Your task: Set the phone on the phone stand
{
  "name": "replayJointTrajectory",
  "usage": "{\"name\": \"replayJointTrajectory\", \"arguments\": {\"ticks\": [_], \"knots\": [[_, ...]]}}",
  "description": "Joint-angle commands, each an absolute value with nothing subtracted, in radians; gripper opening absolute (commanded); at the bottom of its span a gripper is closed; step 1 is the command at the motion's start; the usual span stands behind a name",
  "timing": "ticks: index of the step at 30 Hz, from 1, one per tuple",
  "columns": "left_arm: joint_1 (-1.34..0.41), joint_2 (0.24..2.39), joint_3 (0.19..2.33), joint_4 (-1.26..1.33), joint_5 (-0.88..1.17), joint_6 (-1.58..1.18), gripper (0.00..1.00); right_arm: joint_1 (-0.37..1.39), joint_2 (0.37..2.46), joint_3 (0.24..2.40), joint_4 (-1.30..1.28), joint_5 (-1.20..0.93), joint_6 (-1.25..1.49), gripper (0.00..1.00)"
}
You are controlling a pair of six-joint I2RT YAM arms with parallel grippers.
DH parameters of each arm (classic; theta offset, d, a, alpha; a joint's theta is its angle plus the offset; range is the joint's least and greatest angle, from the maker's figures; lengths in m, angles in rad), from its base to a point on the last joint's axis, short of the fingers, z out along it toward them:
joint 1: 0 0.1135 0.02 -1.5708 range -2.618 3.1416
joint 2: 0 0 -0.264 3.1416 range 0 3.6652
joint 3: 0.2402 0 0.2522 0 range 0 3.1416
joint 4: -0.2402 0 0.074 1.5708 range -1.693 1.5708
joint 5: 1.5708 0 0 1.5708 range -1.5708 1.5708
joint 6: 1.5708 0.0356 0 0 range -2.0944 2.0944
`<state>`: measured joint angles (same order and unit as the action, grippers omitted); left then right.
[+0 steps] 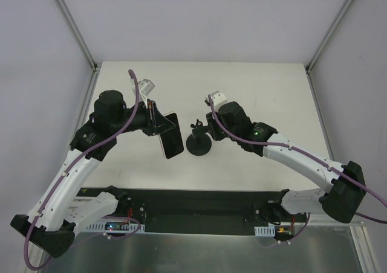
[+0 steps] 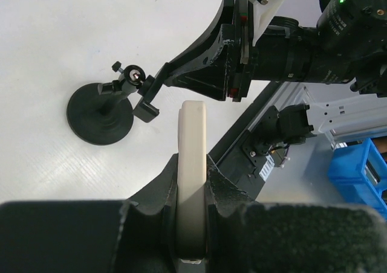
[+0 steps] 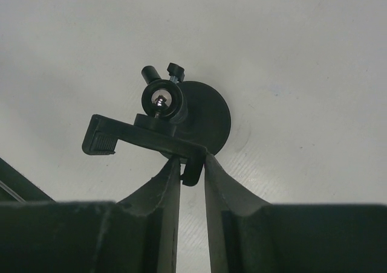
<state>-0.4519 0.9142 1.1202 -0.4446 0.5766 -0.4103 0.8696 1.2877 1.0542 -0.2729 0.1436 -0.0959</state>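
Observation:
My left gripper [image 1: 162,128] is shut on the phone [image 1: 172,136], which has a black screen and a cream edge. It holds the phone tilted above the table, just left of the phone stand [image 1: 198,143]. In the left wrist view the cream edge of the phone [image 2: 192,158] stands between my fingers, and the left gripper [image 2: 192,194] is closed on it. The stand's disc base [image 2: 100,116] lies to the upper left. My right gripper [image 1: 204,130] is at the stand's head. In the right wrist view the right gripper [image 3: 192,164] is closing on the bent-down end of the stand's clamp bar [image 3: 136,138], above the disc base [image 3: 211,119].
A black mounting rail [image 1: 193,209] runs along the table's near edge between the arm bases. Metal posts [image 1: 72,25] frame the enclosure's white walls. A blue bin [image 2: 363,170] sits beyond the table edge in the left wrist view.

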Motion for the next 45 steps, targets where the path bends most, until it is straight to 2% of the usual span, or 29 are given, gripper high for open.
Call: {"name": "replayJointTrajectory", "arguments": {"ticks": [1, 3, 6, 13, 16, 17, 23, 32, 45], "knots": [[-0.457, 0.877, 1.101, -0.293, 0.652, -0.413, 0.0, 0.876, 1.295, 1.06, -0.224, 0.163, -0.112, 0.18], [-0.456, 0.873, 1.071, -0.218, 0.681, -0.422, 0.0, 0.876, 1.296, 1.058, -0.222, 0.164, -0.118, 0.13], [-0.463, 0.864, 1.007, -0.055, 0.738, -0.439, 0.0, 0.876, 1.296, 1.051, -0.213, 0.158, -0.132, 0.01], [-0.514, 0.874, 0.87, 0.334, 0.779, -0.394, 0.0, 0.868, 1.302, 1.034, -0.184, 0.108, -0.164, 0.01], [-0.52, 0.926, 0.831, 0.525, 0.886, -0.365, 0.0, 0.839, 1.296, 1.017, -0.147, -0.006, -0.192, 0.01], [-0.522, 0.946, 0.828, 0.566, 0.92, -0.356, 0.0, 0.827, 1.296, 1.011, -0.129, -0.105, -0.199, 0.01], [-0.54, 1.136, 0.888, 0.725, 1.166, -0.295, 0.0, 0.736, 1.319, 1.032, -0.132, -0.374, -0.267, 0.01], [-0.615, 1.388, 1.055, 0.681, 1.367, -0.144, 0.0, 0.673, 1.362, 1.046, -0.157, -0.505, -0.299, 0.01], [-0.618, 1.505, 1.184, 0.319, 1.324, 0.19, 0.0, 0.635, 1.345, 0.997, -0.086, -0.529, -0.247, 0.01]]}}
